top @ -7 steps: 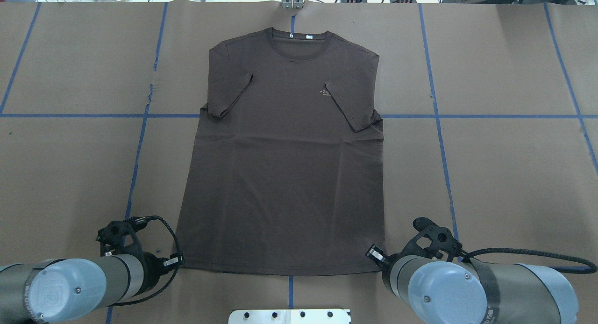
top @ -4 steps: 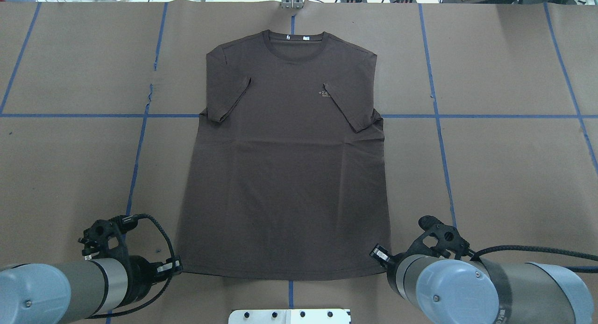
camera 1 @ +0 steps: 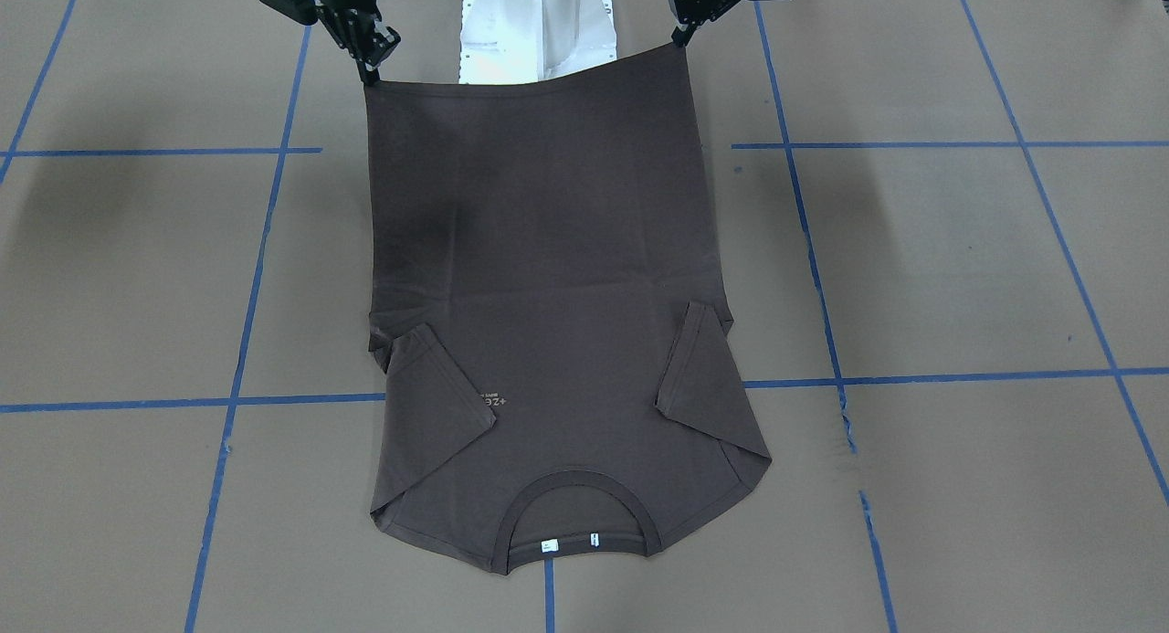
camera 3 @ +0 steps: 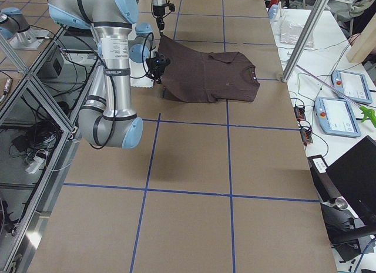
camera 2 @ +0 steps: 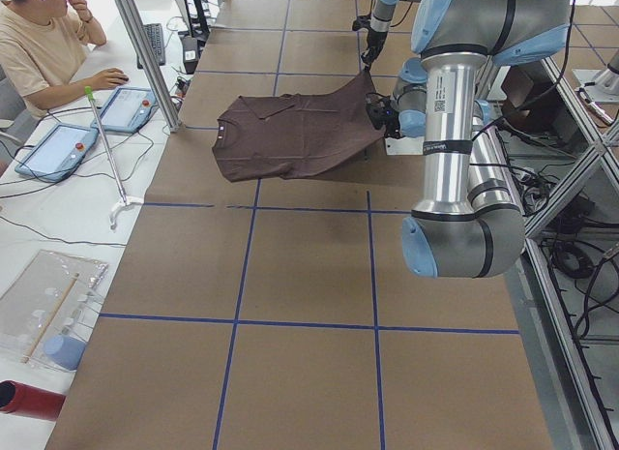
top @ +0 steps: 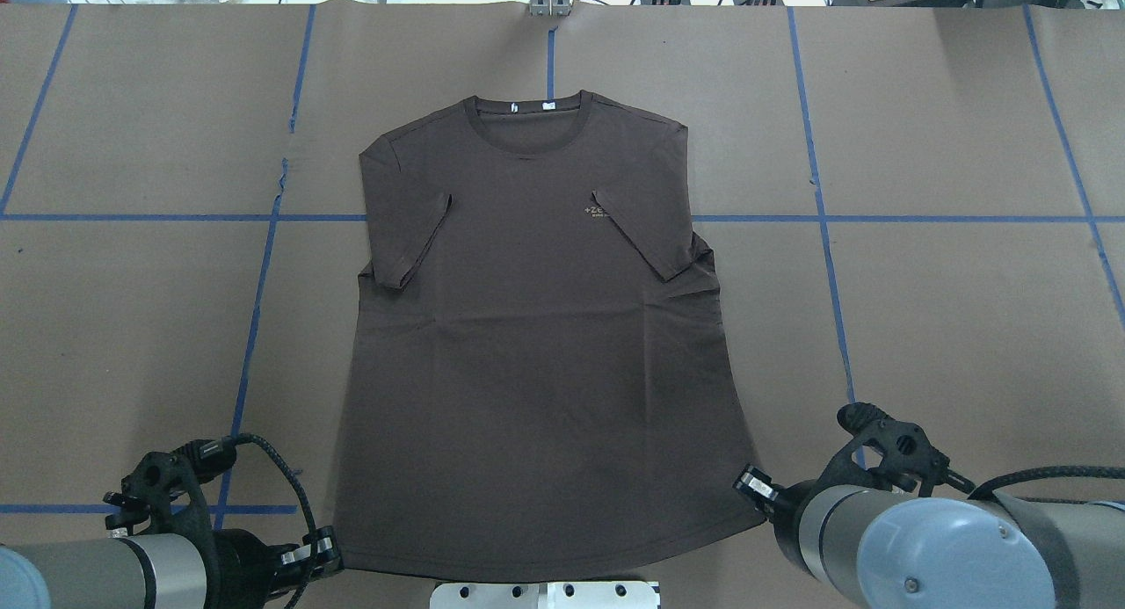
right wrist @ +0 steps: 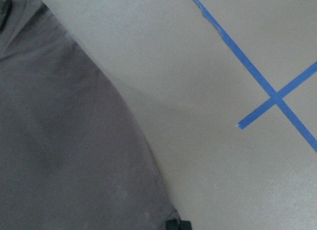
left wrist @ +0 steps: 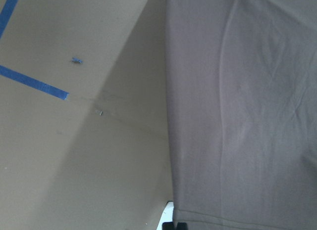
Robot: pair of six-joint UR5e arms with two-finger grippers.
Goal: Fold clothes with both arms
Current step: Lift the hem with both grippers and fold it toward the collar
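The dark brown T-shirt (top: 536,345) lies front up on the brown table, collar (top: 527,121) at the far side and both sleeves folded inward. My left gripper (top: 327,552) is shut on its near-left hem corner, and my right gripper (top: 749,484) is shut on its near-right hem corner. In the front-facing view the left gripper (camera 1: 680,37) and right gripper (camera 1: 370,71) hold the hem raised off the table while the collar end of the T-shirt (camera 1: 539,414) rests flat. The wrist views show T-shirt cloth (left wrist: 247,116) (right wrist: 64,141) hanging from each grip.
The white pedestal base (camera 1: 539,30) stands just behind the raised hem. Blue tape lines (top: 255,328) grid the brown paper-covered table (top: 949,328). A metal post (camera 2: 145,53) and a seated operator (camera 2: 39,44) are at the far edge.
Both grippers have pulled back toward the base with the hem corners, dragging the whole shirt nearer; the collar has slid away from the far edge and the hem spreads wider.
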